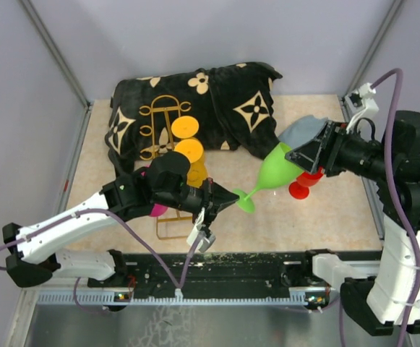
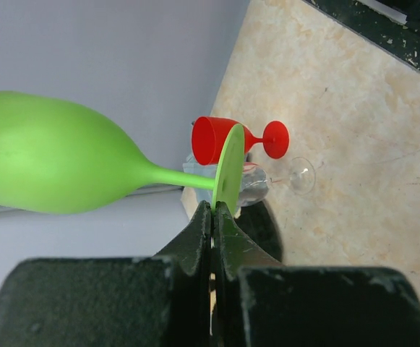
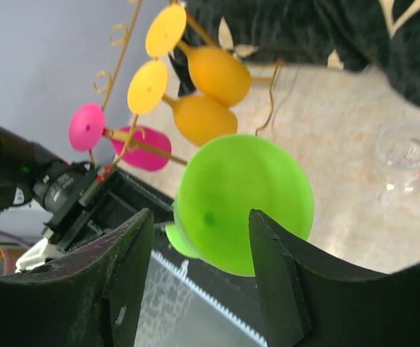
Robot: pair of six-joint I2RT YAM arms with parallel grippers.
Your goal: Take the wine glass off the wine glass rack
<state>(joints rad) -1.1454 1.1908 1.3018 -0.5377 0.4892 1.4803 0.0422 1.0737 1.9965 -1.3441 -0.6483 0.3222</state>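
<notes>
The left tool (image 2: 214, 210) is pinched shut on the round foot of an opaque lime-green wine glass (image 1: 275, 172), which lies tilted at the centre of the top view, clear of the thin gold wire rack (image 1: 155, 110) to its left. The right tool (image 3: 201, 215) is spread wide, the green bowl between its fingers; contact cannot be told. Two orange glasses (image 1: 189, 150) and a pink glass (image 1: 157, 210) hang on the rack. A red glass (image 1: 303, 184) stands on the beige desk (image 1: 325, 210).
</notes>
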